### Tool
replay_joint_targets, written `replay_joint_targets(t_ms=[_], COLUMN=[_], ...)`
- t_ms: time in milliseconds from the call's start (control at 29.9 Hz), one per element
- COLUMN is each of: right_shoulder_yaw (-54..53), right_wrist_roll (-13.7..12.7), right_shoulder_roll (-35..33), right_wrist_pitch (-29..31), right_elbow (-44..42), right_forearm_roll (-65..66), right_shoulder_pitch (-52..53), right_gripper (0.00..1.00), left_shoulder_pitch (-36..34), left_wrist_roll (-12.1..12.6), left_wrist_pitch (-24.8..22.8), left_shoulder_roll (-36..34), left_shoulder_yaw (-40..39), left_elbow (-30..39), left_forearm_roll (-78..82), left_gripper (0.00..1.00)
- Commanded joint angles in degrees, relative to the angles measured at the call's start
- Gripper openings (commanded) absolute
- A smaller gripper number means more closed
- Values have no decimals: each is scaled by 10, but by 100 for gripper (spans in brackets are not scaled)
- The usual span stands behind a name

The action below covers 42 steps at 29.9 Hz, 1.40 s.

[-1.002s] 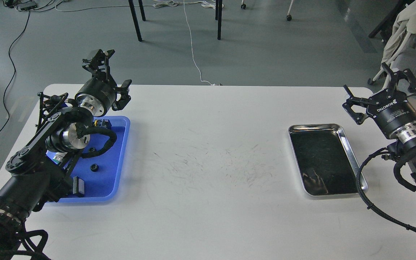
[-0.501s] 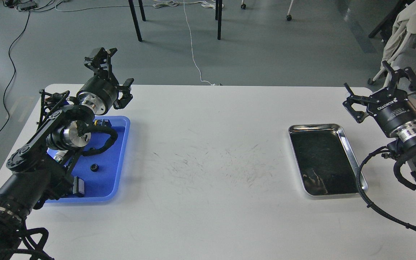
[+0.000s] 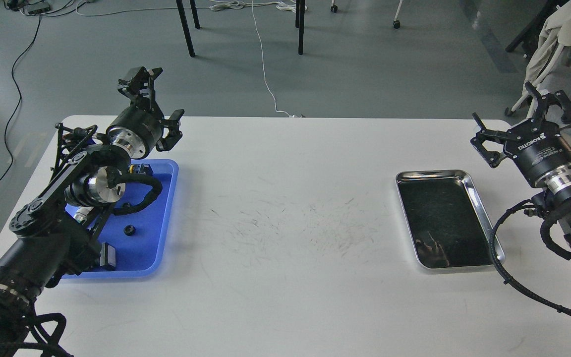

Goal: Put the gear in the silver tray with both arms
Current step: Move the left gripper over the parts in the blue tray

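Observation:
A small black gear (image 3: 129, 230) lies in the blue plastic tray (image 3: 149, 248) at the table's left. The silver tray (image 3: 432, 173), with a dark mirror-like bottom, sits empty on the right side of the table. My left gripper (image 3: 158, 102) is open and empty, held above the blue tray's far edge and well clear of the gear. My right gripper (image 3: 519, 120) is open and empty, raised beyond the silver tray's far right corner. My left arm (image 3: 47, 233) covers part of the blue tray.
The blue tray also holds a black connector (image 3: 142, 169), a black block (image 3: 108, 256) and a small pale part (image 3: 81, 214). The white table (image 3: 285, 223) is scuffed in the middle. Table legs, cables and a chair stand on the floor beyond.
My left gripper has moved slightly to the right. My right gripper has shifted slightly up. Both stay open and nothing on the table has moved.

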State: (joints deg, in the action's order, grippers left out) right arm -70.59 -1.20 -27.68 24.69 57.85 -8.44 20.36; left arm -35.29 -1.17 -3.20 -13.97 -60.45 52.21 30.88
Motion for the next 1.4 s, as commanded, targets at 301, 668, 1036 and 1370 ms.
replay_joint_targets(t_ms=[301, 668, 1036, 1370], right_shoulder_yaw=[0, 2, 4, 1], right_wrist_roll=[0, 0, -1, -1], right_shoulder_roll=[-4, -5, -7, -21], right_wrist_pitch=[1, 2, -25, -21], right_elbow=[2, 2, -1, 2], right_forearm_roll=[0, 0, 2, 1], right_shoulder_pitch=[1, 5, 20, 27], right_gripper=[99, 99, 99, 99], left_shoulder_pitch=[-3, -43, -57, -47], left_wrist_roll=[-2, -1, 15, 39], left_wrist_pitch=[0, 0, -18, -101], left_shoulder_roll=[-11, -65, -209, -373], left_shoulder_yaw=[16, 83, 167, 214], left_elbow=[3, 4, 130, 231], left_forearm_roll=[4, 4, 30, 213], left_gripper=[98, 98, 98, 98])
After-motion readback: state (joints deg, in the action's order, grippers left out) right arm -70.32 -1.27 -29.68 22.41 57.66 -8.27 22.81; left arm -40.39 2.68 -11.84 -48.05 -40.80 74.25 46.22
